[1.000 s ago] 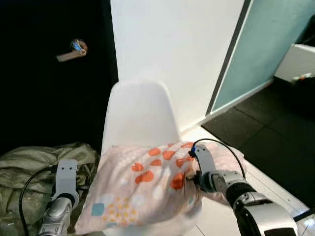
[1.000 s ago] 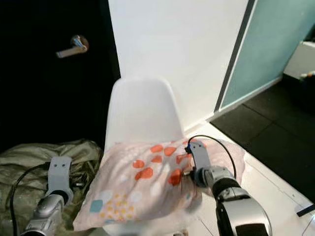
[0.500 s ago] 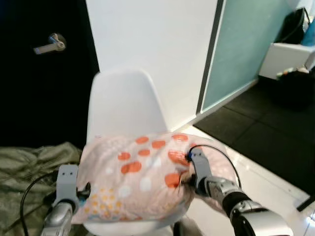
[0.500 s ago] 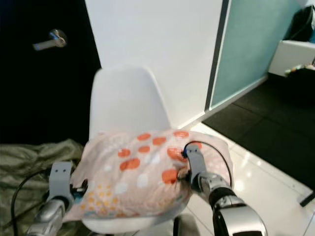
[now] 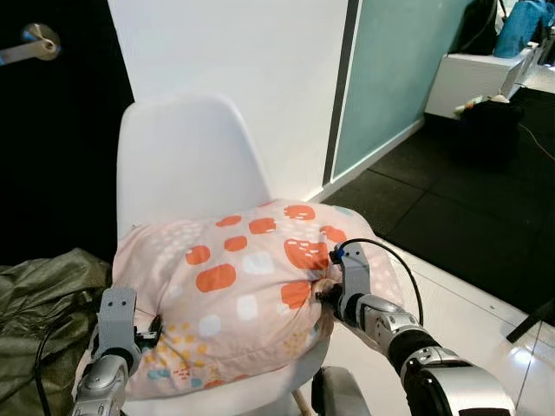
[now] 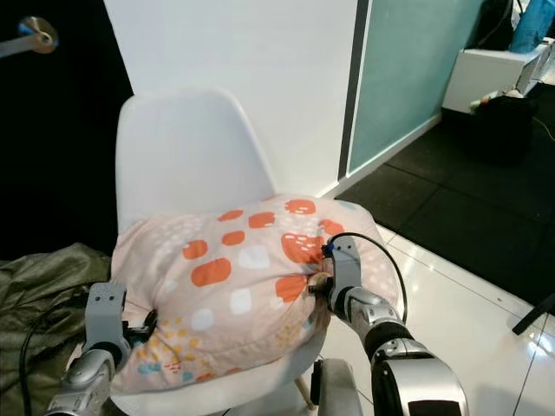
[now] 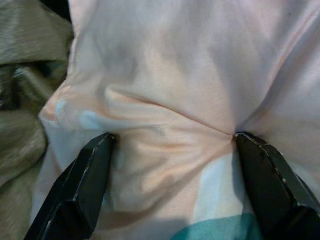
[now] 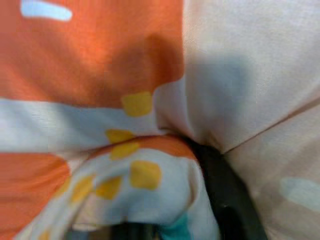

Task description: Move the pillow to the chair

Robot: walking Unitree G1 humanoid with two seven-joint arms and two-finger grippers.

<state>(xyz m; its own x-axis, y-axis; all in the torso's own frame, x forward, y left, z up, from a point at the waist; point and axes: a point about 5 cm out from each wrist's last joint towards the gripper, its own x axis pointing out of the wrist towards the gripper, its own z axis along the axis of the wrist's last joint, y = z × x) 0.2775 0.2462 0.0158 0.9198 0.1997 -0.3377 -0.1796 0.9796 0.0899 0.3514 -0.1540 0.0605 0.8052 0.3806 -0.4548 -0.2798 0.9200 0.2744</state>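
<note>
A pale pink pillow (image 5: 234,295) with orange, white and yellow patches lies over the seat of a white plastic chair (image 5: 178,160). My left gripper (image 7: 172,150) grips the pillow's left side, a wide fold of fabric bunched between its two black fingers (image 7: 80,185). My right gripper (image 5: 323,293) is pressed into the pillow's right side, and in the right wrist view one black finger (image 8: 225,187) is buried in pinched cloth. Both arms hold the pillow from opposite ends.
A white wall rises behind the chair, with a dark door and lever handle (image 5: 26,45) to the left. A crumpled olive cover (image 5: 39,295) lies at the chair's left. A teal glass panel (image 5: 390,69), dark flooring and glossy white tiles (image 5: 486,321) stretch to the right.
The camera has swung right and closer, so the chair and door handle sit further left in view. The pillow, held at both ends, now sits lower and deeper over the chair seat.
</note>
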